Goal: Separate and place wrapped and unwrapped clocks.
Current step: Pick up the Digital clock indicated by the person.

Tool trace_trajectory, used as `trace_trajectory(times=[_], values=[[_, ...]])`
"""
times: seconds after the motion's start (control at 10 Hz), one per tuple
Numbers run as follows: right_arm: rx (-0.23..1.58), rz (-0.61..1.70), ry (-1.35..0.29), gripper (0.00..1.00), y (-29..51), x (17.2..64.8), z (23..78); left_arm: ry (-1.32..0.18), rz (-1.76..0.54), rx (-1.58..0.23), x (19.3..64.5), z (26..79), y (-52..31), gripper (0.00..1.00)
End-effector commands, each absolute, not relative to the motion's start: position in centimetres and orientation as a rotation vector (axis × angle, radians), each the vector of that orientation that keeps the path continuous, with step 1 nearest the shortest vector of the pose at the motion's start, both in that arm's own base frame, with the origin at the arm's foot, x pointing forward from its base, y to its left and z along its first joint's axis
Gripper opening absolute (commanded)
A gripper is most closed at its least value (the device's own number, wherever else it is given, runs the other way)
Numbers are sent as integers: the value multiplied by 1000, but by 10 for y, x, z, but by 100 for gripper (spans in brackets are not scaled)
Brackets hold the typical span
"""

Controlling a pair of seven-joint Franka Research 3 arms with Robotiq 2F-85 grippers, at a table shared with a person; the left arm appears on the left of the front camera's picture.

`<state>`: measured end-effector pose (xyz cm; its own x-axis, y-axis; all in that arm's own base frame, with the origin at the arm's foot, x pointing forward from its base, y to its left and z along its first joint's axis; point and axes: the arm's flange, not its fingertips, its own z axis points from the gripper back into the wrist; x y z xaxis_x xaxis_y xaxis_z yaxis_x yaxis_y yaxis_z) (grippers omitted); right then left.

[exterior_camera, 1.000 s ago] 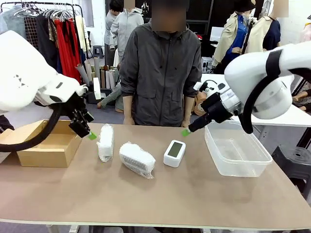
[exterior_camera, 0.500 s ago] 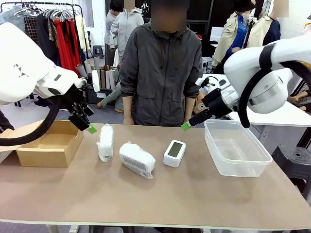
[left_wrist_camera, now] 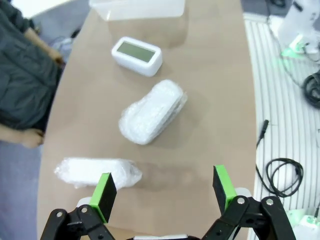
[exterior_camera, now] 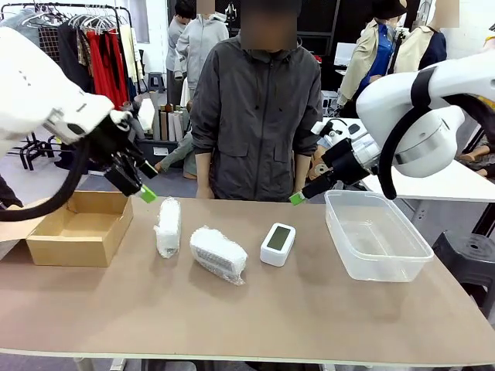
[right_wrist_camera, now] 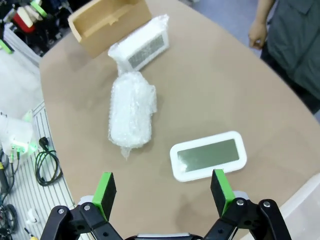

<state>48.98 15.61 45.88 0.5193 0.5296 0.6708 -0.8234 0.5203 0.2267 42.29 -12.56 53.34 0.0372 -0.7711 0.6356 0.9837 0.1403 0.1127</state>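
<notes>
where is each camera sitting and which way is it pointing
Front view: between the arms, facing across the table at the person; left arm and right arm enter from the sides.
Left wrist view: over the table, looking down towards the clear tub; own open jaws below.
Right wrist view: over the table, looking towards the cardboard box; own open jaws below.
Shared: all show the bare clock and two wrapped bundles.
</notes>
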Motion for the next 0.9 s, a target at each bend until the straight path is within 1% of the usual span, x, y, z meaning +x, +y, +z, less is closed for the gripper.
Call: trace_trajectory(times=[0.0, 0.3, 0.4, 0.8], values=[[631, 975, -644, 100, 150, 506, 464, -643, -1430, -483, 444, 546, -106, 100], [628, 1136, -722, 100, 141, 524, 497, -605, -1426, -531, 460, 560, -96, 100], [638, 1162, -720, 100, 139, 532, 509, -606, -1426, -530, 463, 564, -92, 100], [607, 1219, -725, 100, 111, 557, 538, -672, -1438, -578, 475, 576, -67, 100]])
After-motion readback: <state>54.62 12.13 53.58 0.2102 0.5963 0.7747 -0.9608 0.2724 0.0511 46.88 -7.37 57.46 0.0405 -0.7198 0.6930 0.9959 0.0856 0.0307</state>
